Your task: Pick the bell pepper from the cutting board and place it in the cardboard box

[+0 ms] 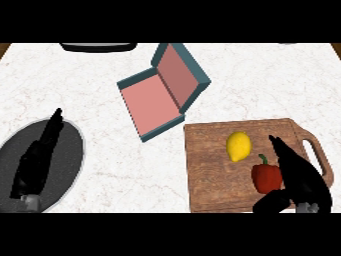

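- Looking steeply down at a white marbled counter (276,85), the view took a brown wooden cutting board (210,165) as its landmark; the board sat at the near right and had a handle loop on its right side.
- Nearest of all, the right hand (300,172) lay over the board's right part, its black fingers stretched straight toward the far edge and its thumb bent in at the board's near edge.
- The red bell pepper (266,177) with its green stem rested on the board, just left of that hand and touching or nearly touching it; the thumb curved under the pepper's near end, but the straight fingers were not wrapped round it, so the hand read as released rather than grasping.
- A yellow lemon (239,145) lay on the board too, a little farther and to the left of the pepper, apart from it.
- Well to the left of the board, the left hand (38,157) was held above a dark oval plate (73,150) with a pale rim, fingers straight and pointing away, holding nothing.
- Beyond the board's far left corner sat the cardboard box (154,102), open, pinkish inside with teal-grey edges, its lid tilted up at the right side.
- Farthest from the board, at the counter's far edge, a dark rounded object (98,47) was cut off by the view.
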`<state>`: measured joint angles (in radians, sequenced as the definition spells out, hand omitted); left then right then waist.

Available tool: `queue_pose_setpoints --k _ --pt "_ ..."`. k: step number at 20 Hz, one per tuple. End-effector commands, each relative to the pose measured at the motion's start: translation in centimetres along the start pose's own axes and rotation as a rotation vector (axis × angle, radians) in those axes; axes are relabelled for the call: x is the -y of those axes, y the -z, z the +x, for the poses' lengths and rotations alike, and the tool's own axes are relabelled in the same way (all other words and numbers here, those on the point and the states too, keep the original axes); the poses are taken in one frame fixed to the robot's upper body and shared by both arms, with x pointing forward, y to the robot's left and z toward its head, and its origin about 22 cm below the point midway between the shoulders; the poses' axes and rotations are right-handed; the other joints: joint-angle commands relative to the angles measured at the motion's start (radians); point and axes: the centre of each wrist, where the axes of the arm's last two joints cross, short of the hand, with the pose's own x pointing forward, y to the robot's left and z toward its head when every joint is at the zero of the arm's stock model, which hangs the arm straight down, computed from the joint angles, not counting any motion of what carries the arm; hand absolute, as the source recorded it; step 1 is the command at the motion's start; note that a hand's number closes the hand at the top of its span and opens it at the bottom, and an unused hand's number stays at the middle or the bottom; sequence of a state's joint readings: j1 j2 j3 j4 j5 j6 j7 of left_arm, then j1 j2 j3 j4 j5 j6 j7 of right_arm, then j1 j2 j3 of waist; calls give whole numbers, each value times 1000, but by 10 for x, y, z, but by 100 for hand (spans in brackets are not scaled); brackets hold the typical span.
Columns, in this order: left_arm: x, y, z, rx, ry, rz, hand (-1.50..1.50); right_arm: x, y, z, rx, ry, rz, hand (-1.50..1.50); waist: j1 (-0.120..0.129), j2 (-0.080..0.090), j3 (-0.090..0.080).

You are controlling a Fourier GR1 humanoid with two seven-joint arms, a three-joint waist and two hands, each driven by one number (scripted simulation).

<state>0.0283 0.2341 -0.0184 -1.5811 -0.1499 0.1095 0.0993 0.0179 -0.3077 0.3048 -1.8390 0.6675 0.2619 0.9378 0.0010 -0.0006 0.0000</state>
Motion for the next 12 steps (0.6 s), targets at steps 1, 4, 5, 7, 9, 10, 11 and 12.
queue_pose_setpoints --k 1,4,5,7,9,10,11,12 --pt "-31 9 -20 -9 -1 12 0 -12 8 -1 -20 -41 20 -150 -1 1 0" --pt "-8 17 2 -5 -15 5 0 3 16 7 -26 -39 49 -150 0 1 0" --pt "-5 9 -7 6 -17 -18 0 -21 14 29 -11 -11 41 -150 2 1 0" --pt "4 4 -9 -9 -3 10 0 -22 0 6 -16 11 70 150 -2 0 0" --pt "-1 2 -10 -23 -9 1 0 -15 6 11 1 -64 -7 150 0 0 0" --pt "10 8 1 -4 -1 0 0 -12 11 10 17 -87 -55 150 -1 0 0" --pt "-10 6 1 -17 -17 4 0 -37 9 -4 12 -99 -113 150 -1 0 0" --pt "-14 1 -6 -5 -10 5 0 -7 7 -12 12 -130 -146 150 -2 -1 0"
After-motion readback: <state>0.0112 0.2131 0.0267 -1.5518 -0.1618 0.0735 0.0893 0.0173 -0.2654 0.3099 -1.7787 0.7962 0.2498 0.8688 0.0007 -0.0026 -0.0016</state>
